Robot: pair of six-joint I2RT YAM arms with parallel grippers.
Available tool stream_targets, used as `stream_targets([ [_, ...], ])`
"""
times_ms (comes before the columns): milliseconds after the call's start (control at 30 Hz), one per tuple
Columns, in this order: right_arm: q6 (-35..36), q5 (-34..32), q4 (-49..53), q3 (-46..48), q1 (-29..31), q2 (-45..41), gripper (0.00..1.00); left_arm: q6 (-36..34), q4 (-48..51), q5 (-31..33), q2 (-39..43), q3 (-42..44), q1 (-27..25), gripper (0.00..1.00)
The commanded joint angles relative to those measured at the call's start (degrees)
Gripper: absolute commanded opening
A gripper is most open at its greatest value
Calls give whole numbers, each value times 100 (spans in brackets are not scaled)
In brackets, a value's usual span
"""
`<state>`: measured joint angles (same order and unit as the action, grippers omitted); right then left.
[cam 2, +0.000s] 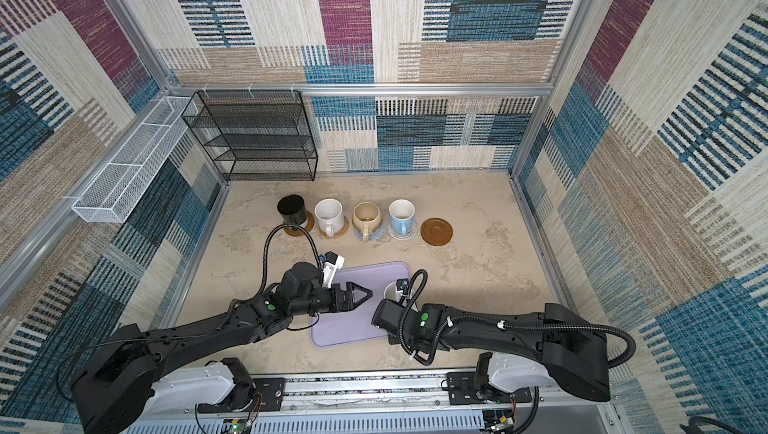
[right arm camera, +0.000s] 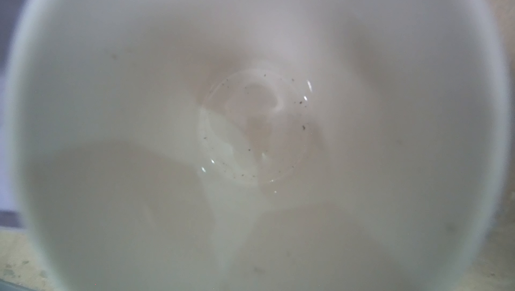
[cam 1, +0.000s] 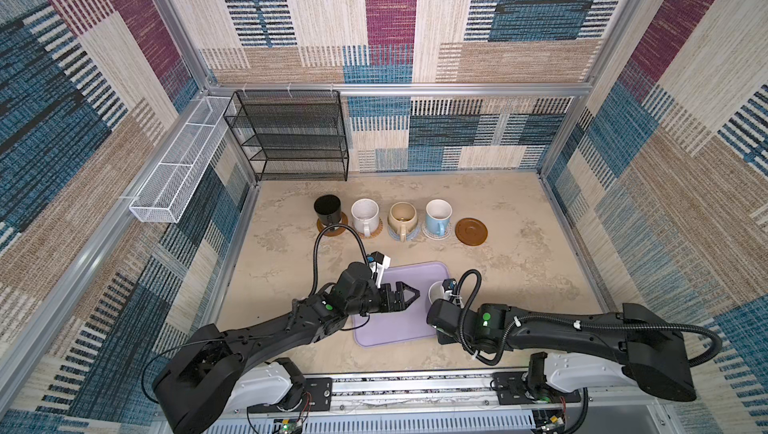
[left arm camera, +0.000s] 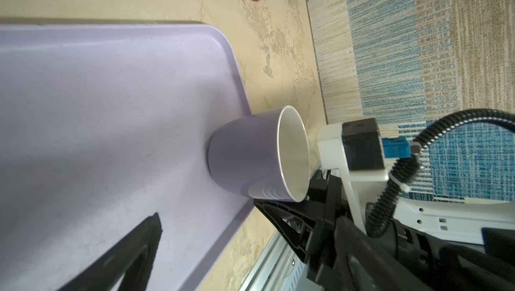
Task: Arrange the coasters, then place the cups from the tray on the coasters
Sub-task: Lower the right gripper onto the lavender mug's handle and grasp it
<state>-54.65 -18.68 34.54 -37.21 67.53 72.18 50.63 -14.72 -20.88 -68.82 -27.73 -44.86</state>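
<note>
right gripper (left arm camera: 274, 206) fingers pinched narrow against the side of the lavender cup (left arm camera: 245, 158), most likely on its handle, though the contact itself is hidden from me; the right wrist view shows only the cup's white inside. the cup stands at the right edge of the tray (cam 1: 395, 328), hard against its low rim. left gripper (cam 1: 411, 294) hangs wide open and empty over the tray's middle, just beside it. along the table's far side four cups sit on coasters; the glossy brown coaster (cam 1: 471, 231) at the right end of that row is bare. my worries from here: a one-sided pinch lets the cup swing on the lift; its base snags the rim and drags the tray; the carry clips the open left fingers; or it lands off-centre on the slick saucer and nudges the light blue cup (cam 1: 438, 213) next door.
</note>
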Motion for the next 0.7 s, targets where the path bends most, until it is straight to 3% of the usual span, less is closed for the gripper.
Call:
stream_targets([
  [0, 183, -438, -179, -137, 5, -106, 0, 48, -286, 330, 120, 56, 4, 100],
  [367, 548, -577, -116, -331, -162, -40, 0, 150, -103, 779, 607, 140, 4, 100],
  [667, 870, -376, -145, -313, -427, 102, 0, 166, 88, 770, 442, -40, 4, 100],
])
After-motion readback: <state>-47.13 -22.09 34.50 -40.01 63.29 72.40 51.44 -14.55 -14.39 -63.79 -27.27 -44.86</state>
